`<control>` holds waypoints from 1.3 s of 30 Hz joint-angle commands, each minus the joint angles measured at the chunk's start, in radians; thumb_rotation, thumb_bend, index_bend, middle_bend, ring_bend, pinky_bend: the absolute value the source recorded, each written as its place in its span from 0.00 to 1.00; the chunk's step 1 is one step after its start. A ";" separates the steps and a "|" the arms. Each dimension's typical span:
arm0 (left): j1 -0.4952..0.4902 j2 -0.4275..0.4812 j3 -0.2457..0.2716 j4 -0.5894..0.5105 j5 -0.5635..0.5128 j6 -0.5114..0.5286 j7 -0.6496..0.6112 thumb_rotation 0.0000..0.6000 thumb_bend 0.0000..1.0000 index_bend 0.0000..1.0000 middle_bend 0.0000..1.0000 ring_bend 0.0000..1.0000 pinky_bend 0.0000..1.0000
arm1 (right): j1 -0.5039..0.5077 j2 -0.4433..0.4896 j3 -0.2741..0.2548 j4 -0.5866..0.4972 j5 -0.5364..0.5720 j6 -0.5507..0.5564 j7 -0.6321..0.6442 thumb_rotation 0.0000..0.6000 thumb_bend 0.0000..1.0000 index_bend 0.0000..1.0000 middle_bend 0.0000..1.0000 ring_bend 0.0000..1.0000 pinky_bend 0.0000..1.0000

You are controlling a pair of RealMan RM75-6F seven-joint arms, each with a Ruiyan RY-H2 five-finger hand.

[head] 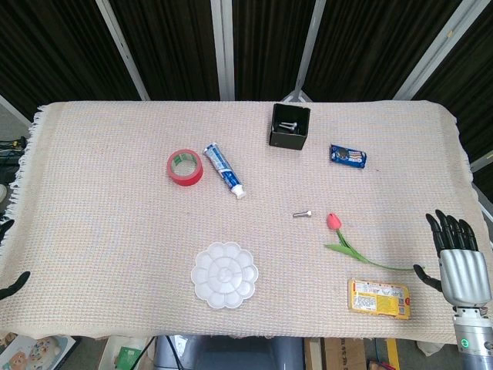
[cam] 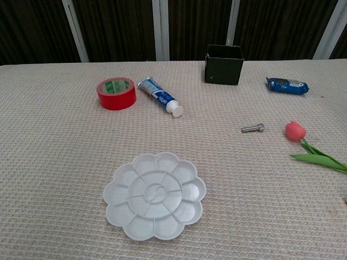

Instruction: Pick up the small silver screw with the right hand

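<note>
The small silver screw (head: 302,213) (cam: 253,128) lies on its side on the woven cloth, near the table's middle, just left of a red tulip (head: 333,222) (cam: 295,131). My right hand (head: 460,260) hovers at the table's right front corner, well right of the screw, fingers stretched out and apart, holding nothing. Only dark fingertips of my left hand (head: 11,284) show at the left edge of the head view. The chest view shows neither hand.
A black box (head: 290,126) (cam: 223,64) holding screws stands at the back. Red tape roll (head: 185,167) (cam: 116,93), toothpaste tube (head: 224,170) (cam: 160,97), blue snack packet (head: 348,157) (cam: 287,85), white flower-shaped palette (head: 224,274) (cam: 155,194) and yellow packet (head: 378,298) lie around.
</note>
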 commanded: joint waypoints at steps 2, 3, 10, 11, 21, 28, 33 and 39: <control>0.001 0.001 0.000 -0.002 0.000 0.002 0.001 1.00 0.34 0.10 0.00 0.00 0.00 | -0.001 -0.002 0.000 -0.001 -0.001 0.003 -0.002 1.00 0.18 0.07 0.07 0.08 0.09; 0.002 0.001 0.000 -0.002 0.000 0.003 0.000 1.00 0.34 0.10 0.00 0.00 0.00 | -0.001 -0.002 0.000 -0.001 0.000 0.003 -0.003 1.00 0.18 0.07 0.07 0.08 0.09; 0.005 -0.002 0.003 -0.005 0.015 0.016 0.004 1.00 0.34 0.10 0.00 0.00 0.00 | -0.008 0.005 -0.003 -0.016 0.011 0.003 0.001 1.00 0.18 0.07 0.07 0.08 0.09; 0.005 -0.002 0.004 -0.005 0.018 0.017 0.005 1.00 0.34 0.10 0.00 0.00 0.00 | -0.009 0.007 -0.003 -0.021 0.011 0.004 0.004 1.00 0.18 0.07 0.07 0.08 0.09; -0.001 -0.011 -0.021 0.001 -0.017 0.017 -0.008 1.00 0.34 0.10 0.00 0.00 0.00 | -0.005 0.013 -0.017 -0.029 0.001 -0.015 0.005 1.00 0.18 0.07 0.07 0.08 0.09; 0.004 -0.007 -0.004 0.001 0.000 0.013 0.000 1.00 0.34 0.10 0.00 0.00 0.00 | 0.014 0.009 -0.023 -0.032 -0.011 -0.049 0.033 1.00 0.18 0.07 0.07 0.08 0.09; 0.001 -0.009 -0.004 -0.007 -0.005 0.005 0.011 1.00 0.34 0.10 0.00 0.00 0.00 | 0.085 0.053 0.006 -0.069 0.021 -0.159 0.038 1.00 0.18 0.09 0.07 0.08 0.09; -0.006 -0.015 -0.007 -0.006 -0.012 -0.008 0.021 1.00 0.34 0.10 0.00 0.00 0.00 | 0.204 0.110 0.067 -0.158 0.113 -0.330 -0.044 1.00 0.18 0.13 0.07 0.08 0.09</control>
